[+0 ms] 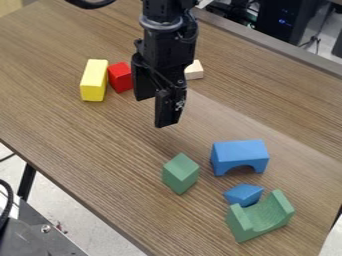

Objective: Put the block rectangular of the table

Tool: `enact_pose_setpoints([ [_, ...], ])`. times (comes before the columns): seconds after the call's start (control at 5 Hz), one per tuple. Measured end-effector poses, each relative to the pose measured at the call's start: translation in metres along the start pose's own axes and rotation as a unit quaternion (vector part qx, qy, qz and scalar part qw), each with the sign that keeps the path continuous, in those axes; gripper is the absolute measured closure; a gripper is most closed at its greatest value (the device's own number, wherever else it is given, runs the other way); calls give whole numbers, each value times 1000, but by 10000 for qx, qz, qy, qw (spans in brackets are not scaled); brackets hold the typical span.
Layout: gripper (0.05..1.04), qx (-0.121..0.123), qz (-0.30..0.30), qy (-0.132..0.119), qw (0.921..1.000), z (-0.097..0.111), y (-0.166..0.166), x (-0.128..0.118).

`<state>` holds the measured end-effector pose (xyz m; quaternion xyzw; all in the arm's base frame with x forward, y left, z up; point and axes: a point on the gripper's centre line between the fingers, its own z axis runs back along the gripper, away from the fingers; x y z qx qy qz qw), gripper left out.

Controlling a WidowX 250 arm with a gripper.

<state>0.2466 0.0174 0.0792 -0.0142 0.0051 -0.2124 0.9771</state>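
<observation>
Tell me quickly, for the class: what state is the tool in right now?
Tool: open, its two fingers apart, with no block seen between them.

"Is it bright around you?"
"Yes, I have even light. A pale sheen lies across my tabletop [234, 117], shadows fall soft, and the blue arch [240, 149] shows a lighter top above its darker front."

Wood-grain tabletop [100, 135] spreads beneath the gripper [155, 109]. Beyond it, upper right, stands a black case [284, 22] with blue lights; lower left, a dark table leg [27, 181] meets pale floor [63, 202].
</observation>
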Motion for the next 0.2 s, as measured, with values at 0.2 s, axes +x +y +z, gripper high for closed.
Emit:
enact_pose_setpoints([
  [0.2, 85, 2, 4, 10, 10000, 0, 0, -1],
])
